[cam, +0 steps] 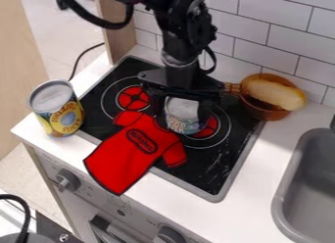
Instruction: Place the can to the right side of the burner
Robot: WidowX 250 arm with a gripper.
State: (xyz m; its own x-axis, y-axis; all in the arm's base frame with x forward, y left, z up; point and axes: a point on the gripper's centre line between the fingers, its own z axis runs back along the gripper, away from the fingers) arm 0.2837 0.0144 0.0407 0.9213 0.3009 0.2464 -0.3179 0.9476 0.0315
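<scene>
My black gripper (184,115) hangs down over the stove's middle, its fingers on the left and right sides of a small can (182,110) with a silvery top and a patterned label. The gripper is open around this can, which is upright over the right burner (210,127) and partly hides it. Whether the can's base touches the stovetop cannot be made out. The black stovetop (208,173) has a second red-centred burner (132,98) to the left.
A red shirt-shaped cloth (134,151) lies across the stove's front edge, close to the small can. A larger yellow-labelled can (56,109) stands on the left counter. Behind right is a brown pot (269,112) holding a pale oblong item; a grey sink (296,188) is at right.
</scene>
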